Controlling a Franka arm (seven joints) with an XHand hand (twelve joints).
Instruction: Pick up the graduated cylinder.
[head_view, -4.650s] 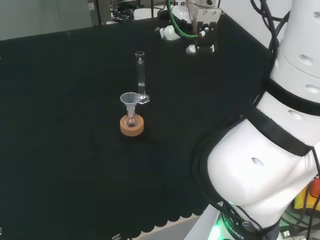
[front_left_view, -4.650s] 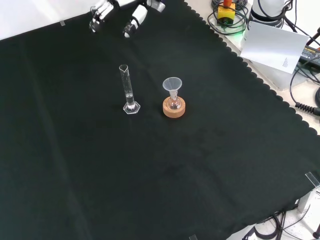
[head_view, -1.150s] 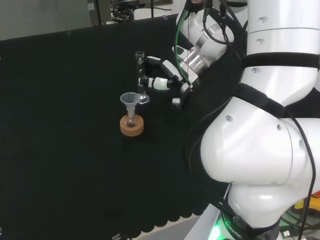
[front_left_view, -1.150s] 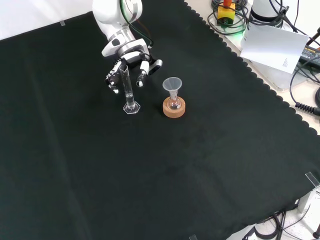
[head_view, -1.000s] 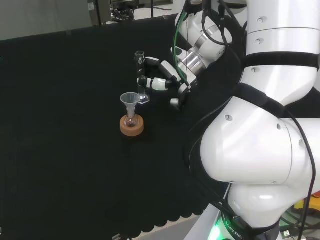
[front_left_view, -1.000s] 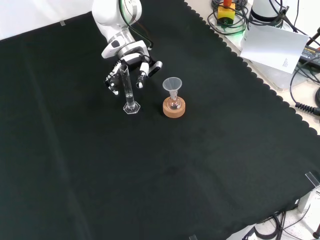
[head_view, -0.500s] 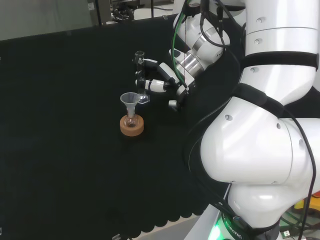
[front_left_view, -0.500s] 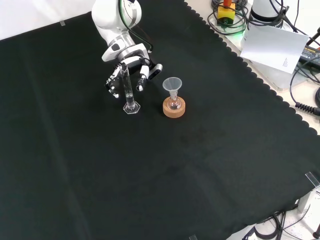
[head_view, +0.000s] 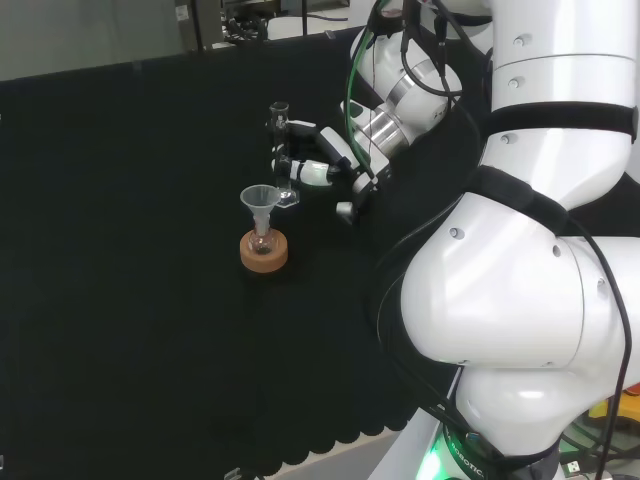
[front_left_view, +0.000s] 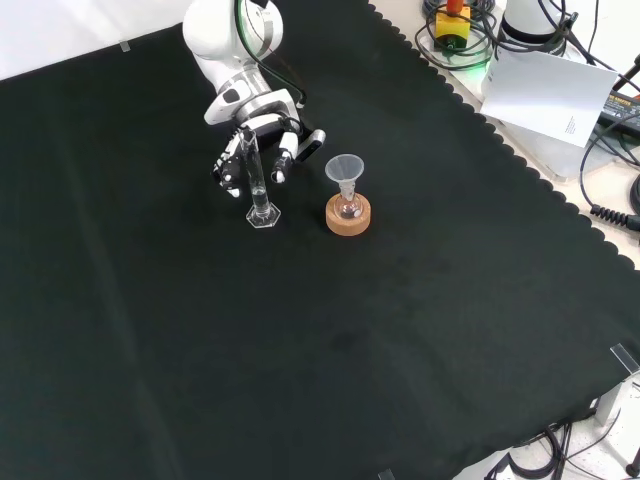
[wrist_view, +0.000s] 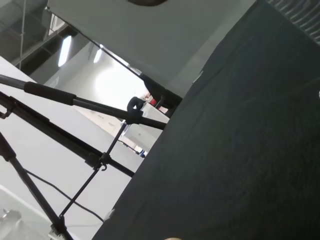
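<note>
A black cloth (front_left_view: 420, 330) covers the bench, and three pieces of ware stand on it, close together near the middle. One is a tall, thin, clear graduated cylinder (front_left_view: 256, 176) on a small clear foot, standing upright. The second is a cork ring (front_left_view: 348, 215), a round tan stand, just beside the cylinder's foot to the right in the front view. The third is a small clear funnel (front_left_view: 345, 170) that rises from the middle of the cork ring with its wide mouth upward; a small round glass shape sits under it inside the ring, too hard to make out clearly. In the head view the cylinder (head_view: 281, 150) stands just behind and to the right of the funnel (head_view: 260, 200) and cork ring (head_view: 264, 251). One black and white hand (front_left_view: 262, 140) reaches down from the top of the front view at the end of the white arm (front_left_view: 232, 35). Its fingers (front_left_view: 283, 165) are bent and spread to either side of the cylinder's upper part, with the tube between them; whether they touch the glass cannot be told. In the head view the hand (head_view: 318, 160) comes in from the right with its fingers at the cylinder's upper half. The cylinder's foot rests on the cloth.
</note>
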